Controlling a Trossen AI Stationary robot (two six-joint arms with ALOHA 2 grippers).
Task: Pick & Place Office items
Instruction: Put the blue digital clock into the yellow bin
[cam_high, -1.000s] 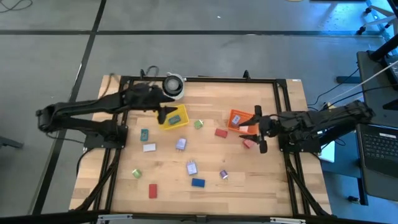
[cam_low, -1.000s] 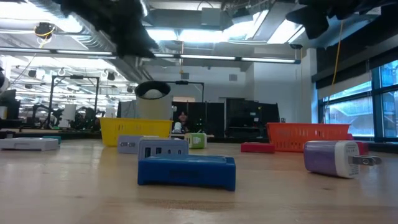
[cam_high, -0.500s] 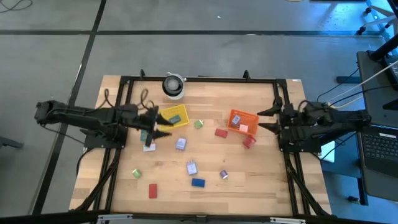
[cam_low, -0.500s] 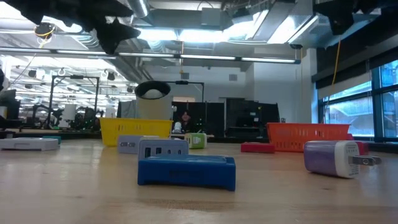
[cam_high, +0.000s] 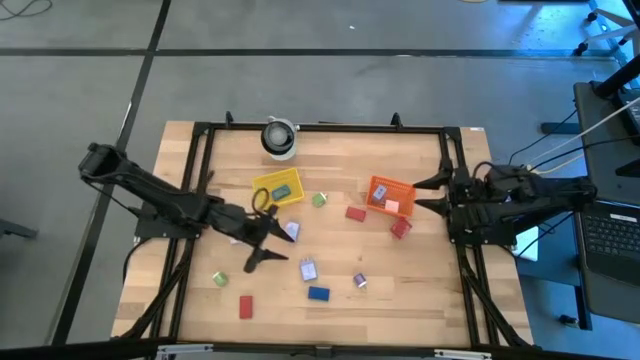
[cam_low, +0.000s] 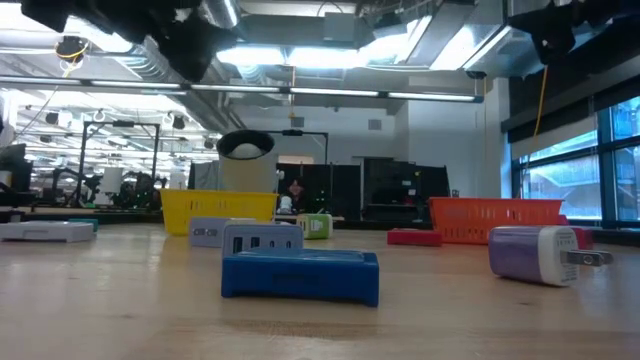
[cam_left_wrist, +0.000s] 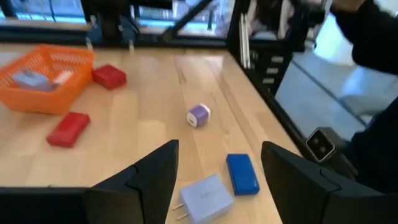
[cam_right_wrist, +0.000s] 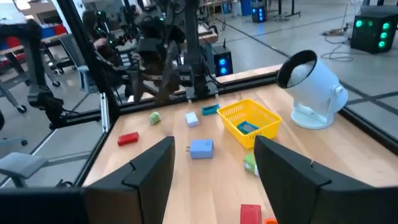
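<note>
The office items lie scattered flat on the wooden table: a lavender block (cam_high: 290, 232), a pale charger-like block (cam_high: 308, 270), a blue block (cam_high: 318, 293), a purple one (cam_high: 359, 282), red ones (cam_high: 355, 213) (cam_high: 400, 228) (cam_high: 246, 306) and green ones (cam_high: 319, 200) (cam_high: 219, 279). My left gripper (cam_high: 266, 243) is open over the table's middle, just left of the lavender block, touching nothing. In the left wrist view, the left gripper (cam_left_wrist: 217, 183) hovers above the pale block (cam_left_wrist: 202, 198) and blue block (cam_left_wrist: 242, 174). My right gripper (cam_high: 425, 193) waits open at the table's right side.
A yellow mesh basket (cam_high: 280, 187) stands far-left of centre and an orange mesh basket (cam_high: 388, 192) beside the right gripper; both hold small items. A white round lamp-like object (cam_high: 280, 138) sits at the far edge. A black frame rims the table (cam_high: 200, 180).
My left gripper left the yellow basket, drew back toward the table's left, then swung toward the near edge and out over the middle, ending beside the lavender block. My right gripper pulled back from the orange basket toward the table's right edge and has since kept still.
</note>
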